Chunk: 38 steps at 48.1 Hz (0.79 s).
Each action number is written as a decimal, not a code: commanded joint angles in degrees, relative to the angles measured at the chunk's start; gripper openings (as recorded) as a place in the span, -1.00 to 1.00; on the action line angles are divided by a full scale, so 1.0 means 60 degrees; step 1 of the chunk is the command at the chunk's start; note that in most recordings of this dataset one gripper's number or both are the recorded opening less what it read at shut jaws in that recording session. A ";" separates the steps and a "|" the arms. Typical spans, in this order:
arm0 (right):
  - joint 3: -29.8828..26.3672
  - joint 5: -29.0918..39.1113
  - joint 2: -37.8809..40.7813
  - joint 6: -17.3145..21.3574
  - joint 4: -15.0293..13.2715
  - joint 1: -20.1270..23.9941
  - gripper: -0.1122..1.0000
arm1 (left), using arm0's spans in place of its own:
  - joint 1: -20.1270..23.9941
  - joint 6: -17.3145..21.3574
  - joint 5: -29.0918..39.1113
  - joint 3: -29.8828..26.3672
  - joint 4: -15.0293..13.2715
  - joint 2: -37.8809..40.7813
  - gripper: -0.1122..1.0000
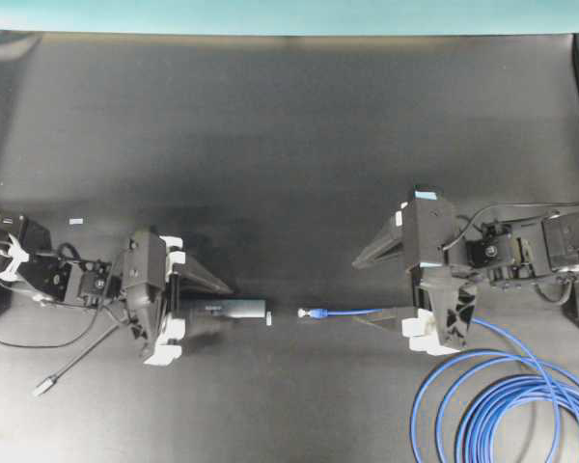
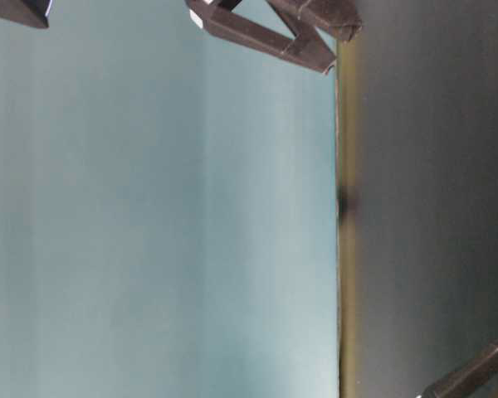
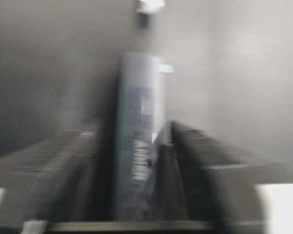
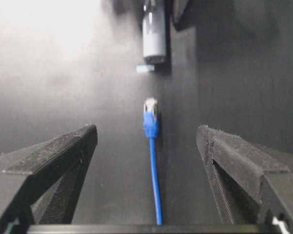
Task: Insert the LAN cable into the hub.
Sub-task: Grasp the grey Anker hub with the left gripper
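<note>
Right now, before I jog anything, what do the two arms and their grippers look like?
Both arms are black. The left gripper and right gripper have long, black, wedge-shaped fingers with ribbed inner faces, mounted on white blocks. Black cables loop round both wrists. The right arm carries a pale blue patch on top and a green light near its base.

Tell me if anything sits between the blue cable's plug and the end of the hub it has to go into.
A small pale tab does. The plug of the LAN cable lies on bare table facing the pale end of the hub, with only the tab in the short gap between them. The left gripper is shut on the hub; the right gripper straddles the cable, open.
</note>
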 commanded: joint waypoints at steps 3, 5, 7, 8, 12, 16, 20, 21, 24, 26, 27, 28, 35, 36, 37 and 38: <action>0.0029 -0.0088 -0.0117 0.0059 0.0015 0.0029 0.63 | -0.0088 0.0029 0.0234 -0.0103 0.0029 0.0000 -0.30; 0.0059 -0.0088 -0.0117 0.0059 0.0000 0.0029 0.63 | -0.0088 0.0029 0.0337 -0.0146 0.0029 -0.0059 -0.29; 0.0103 -0.0088 -0.0117 0.0044 0.0000 0.0029 0.63 | -0.0073 0.0029 0.0483 -0.0220 0.0029 -0.0161 -0.29; 0.0132 -0.0088 -0.0103 0.0044 0.0000 0.0029 0.63 | -0.0059 0.0029 0.0601 -0.0264 0.0029 -0.0205 -0.29; 0.0278 -0.0190 -0.0044 0.0044 0.0000 0.0029 0.63 | 0.0000 0.0044 0.1143 -0.0425 0.0029 -0.0542 -0.29; 0.0410 -0.0498 0.0073 0.0044 0.0000 0.0059 0.63 | 0.0059 0.0073 0.1992 -0.0615 0.0029 -0.1055 -0.29; 0.0542 -0.0981 0.0264 0.0044 0.0000 0.0088 0.62 | 0.0088 0.0088 0.2725 -0.0747 0.0029 -0.1553 -0.29; 0.0571 -0.1099 0.0322 0.0044 0.0000 0.0088 0.62 | 0.0117 0.0088 0.2915 -0.0776 0.0029 -0.1670 -0.29; 0.0630 -0.1509 0.0601 0.0029 0.0000 0.0117 0.62 | 0.0132 0.0088 0.3516 -0.0879 0.0029 -0.2036 -0.29; 0.0630 -0.1714 0.0806 -0.0015 -0.0015 0.0132 0.62 | 0.0132 0.0088 0.3911 -0.0952 0.0029 -0.2300 -0.29; 0.0630 -0.1802 0.0894 -0.0029 -0.0015 0.0132 0.62 | 0.0146 0.0088 0.4102 -0.0996 0.0029 -0.2417 -0.29; 0.0615 -0.1890 0.1011 -0.0029 0.0000 0.0132 0.62 | 0.0146 0.0088 0.4409 -0.1055 0.0029 -0.2607 -0.29; 0.0557 -0.2417 0.1772 -0.0044 -0.0015 0.0146 0.62 | 0.0176 0.0132 0.5845 -0.1406 0.0029 -0.3413 -0.29; 0.0557 -0.2505 0.1890 -0.0044 0.0000 0.0146 0.62 | 0.0176 0.0132 0.6079 -0.1465 0.0029 -0.3501 -0.29; 0.0542 -0.2651 0.2051 -0.0044 -0.0015 0.0132 0.62 | 0.0176 0.0132 0.6299 -0.1523 0.0029 -0.3604 -0.29; 0.0527 -0.2754 0.2168 -0.0044 0.0000 0.0146 0.62 | 0.0176 0.0132 0.6519 -0.1582 0.0029 -0.3691 -0.29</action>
